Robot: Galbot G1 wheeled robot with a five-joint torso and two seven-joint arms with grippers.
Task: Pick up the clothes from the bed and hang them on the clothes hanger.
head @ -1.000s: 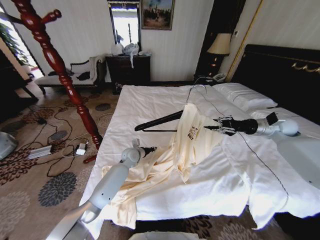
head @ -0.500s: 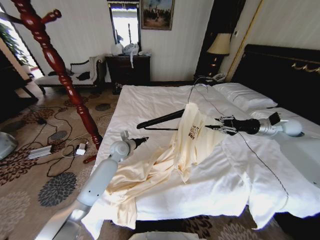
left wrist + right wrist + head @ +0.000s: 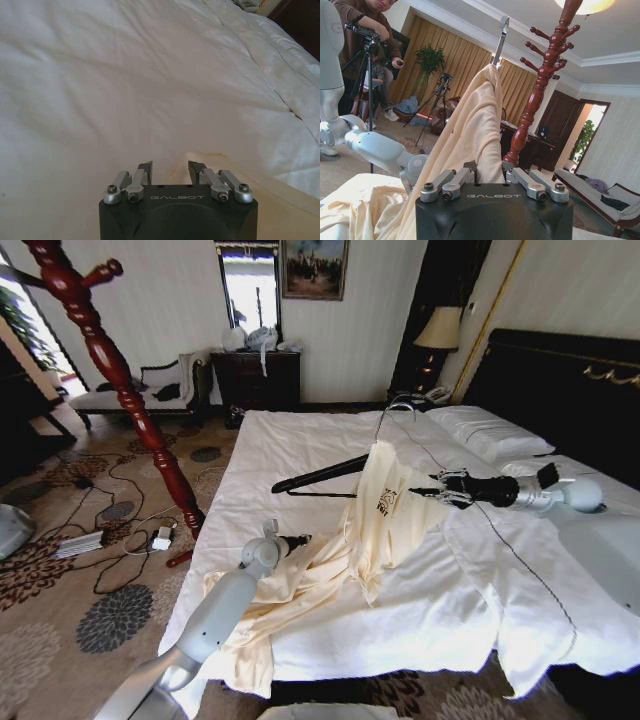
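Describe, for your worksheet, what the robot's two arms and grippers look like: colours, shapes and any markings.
Both arms are smooth, rounded, pale grey-white tubes with ball-like joints. The left gripper and right gripper are black, on a black wrist section. Up close, each has a blocky black housing marked GALBOT in pale letters, silver metal linkages with dark screw heads, and short black fingertips. Loose cables are visible on the carpet.

A turned red wooden coat stand (image 3: 110, 360) rises at left over brown floral-patterned carpet (image 3: 60, 580). Far off, a dark wooden cabinet (image 3: 258, 378) stands against the pale striped wall (image 3: 180, 300).
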